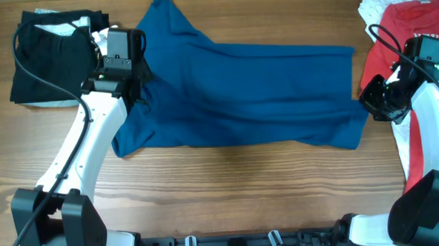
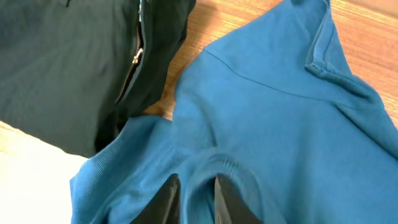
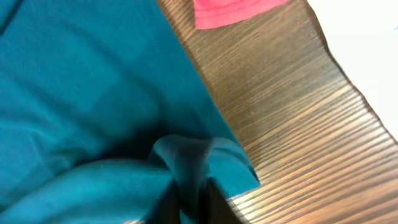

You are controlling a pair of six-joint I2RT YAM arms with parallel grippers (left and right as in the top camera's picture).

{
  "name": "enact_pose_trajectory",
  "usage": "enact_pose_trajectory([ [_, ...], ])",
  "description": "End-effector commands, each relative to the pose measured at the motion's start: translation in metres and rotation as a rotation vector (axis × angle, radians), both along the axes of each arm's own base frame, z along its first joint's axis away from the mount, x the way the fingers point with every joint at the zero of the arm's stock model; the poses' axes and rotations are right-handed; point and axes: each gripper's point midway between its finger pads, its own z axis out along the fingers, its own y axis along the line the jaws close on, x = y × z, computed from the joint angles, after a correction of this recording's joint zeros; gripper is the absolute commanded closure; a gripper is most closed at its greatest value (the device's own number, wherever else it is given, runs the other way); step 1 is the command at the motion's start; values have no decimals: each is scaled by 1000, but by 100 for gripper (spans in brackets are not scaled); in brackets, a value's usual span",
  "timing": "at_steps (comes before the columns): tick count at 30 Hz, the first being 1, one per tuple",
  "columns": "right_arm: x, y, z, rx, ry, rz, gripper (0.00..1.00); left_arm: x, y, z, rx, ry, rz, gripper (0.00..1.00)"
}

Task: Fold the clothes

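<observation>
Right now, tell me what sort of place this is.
Probably a robot laundry-folding test bench: white arms mounted at a wooden table, a dark-blue shirt spread across it, a black garment and red T-shirt lying at either end.

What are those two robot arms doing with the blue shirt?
They are folding clothes. The blue shirt lies spread across the wooden table. The left tool pinches a fold of cloth at one end of it, and the right tool pinches a bunch of cloth at the other end. A black garment lies by the left arm, and a red shirt lies by the right one.
</observation>
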Motion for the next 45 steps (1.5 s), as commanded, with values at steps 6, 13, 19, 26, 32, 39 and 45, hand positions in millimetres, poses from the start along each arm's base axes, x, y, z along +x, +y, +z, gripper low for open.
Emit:
enact_pose_trajectory([
  [6, 7, 11, -6, 9, -7, 56, 11, 4, 27, 3, 32, -13, 64, 54],
  [13, 6, 31, 23, 103, -18, 175, 1, 30, -20, 60, -58, -86, -260, 36],
  [19, 24, 62, 85, 60, -100, 344, 1, 35, -64, 101, -209, -148, -451, 27],
  [26, 29, 84, 105, 46, -130, 411, 1, 42, -112, 98, -295, -111, -546, 27],
  [32, 23, 85, 104, 37, -112, 461, 0, 65, -131, 150, -200, -110, -507, 25],
  [39, 29, 84, 105, 29, -136, 460, 0, 152, -93, 102, -199, -133, -404, 23],
  [45, 30, 84, 105, 27, -140, 458, 0, 227, -71, 54, -183, -274, -364, 24],
])
